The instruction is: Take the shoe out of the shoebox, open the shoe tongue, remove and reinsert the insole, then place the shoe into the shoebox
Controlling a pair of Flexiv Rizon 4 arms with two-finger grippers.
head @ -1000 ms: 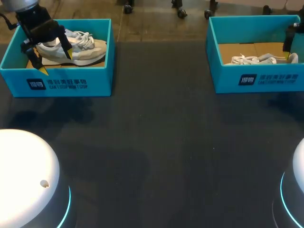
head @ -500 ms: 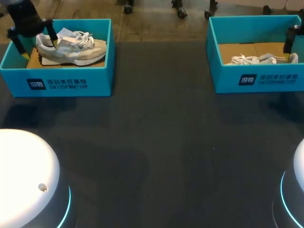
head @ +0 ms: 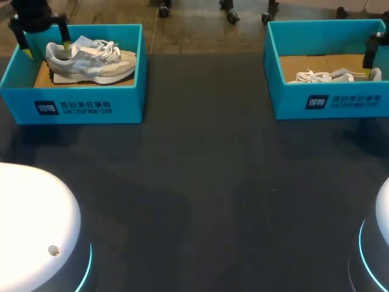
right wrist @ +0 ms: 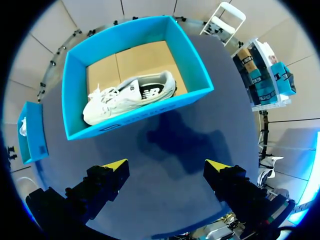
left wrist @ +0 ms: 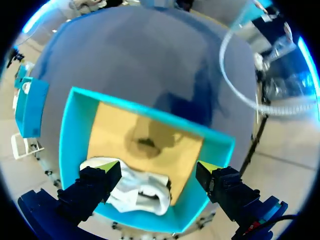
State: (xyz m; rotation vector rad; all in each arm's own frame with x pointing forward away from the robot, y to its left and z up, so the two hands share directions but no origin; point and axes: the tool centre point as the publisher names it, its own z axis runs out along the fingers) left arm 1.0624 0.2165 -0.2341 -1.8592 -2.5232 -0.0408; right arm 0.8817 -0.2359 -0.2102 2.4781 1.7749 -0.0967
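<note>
**Left gripper drawn back over the heel, shoe not yet gripped**

Since the earlier frames our left gripper has travelled from the front of the left shoebox back toward the upper left corner of the head view. The right arm and both shoes lie as they did. The left fingers now stand wide apart with nothing clamped between them. They straddle the heel end of the beige shoe, which lies on its sole inside that box at upper left.

In the left wrist view the white heel sits between the fingers, right beside one of them. The other finger hangs over the box's wall. Whether the near finger touches the heel, we cannot tell.

At upper right, the right shoebox holds a white shoe. Our right gripper is spread open and empty, with that box well ahead of it across the dark table.

We judge the task barely begun: the first lift is still to come. The main risk is the finger over the wall. If we descend as we stand, it could land on the rim and shove or tip the box. A grip taken only on the soft heel collar could also slip. The toe would then sag and catch the wall, dragging the box along with the shoe.
</note>
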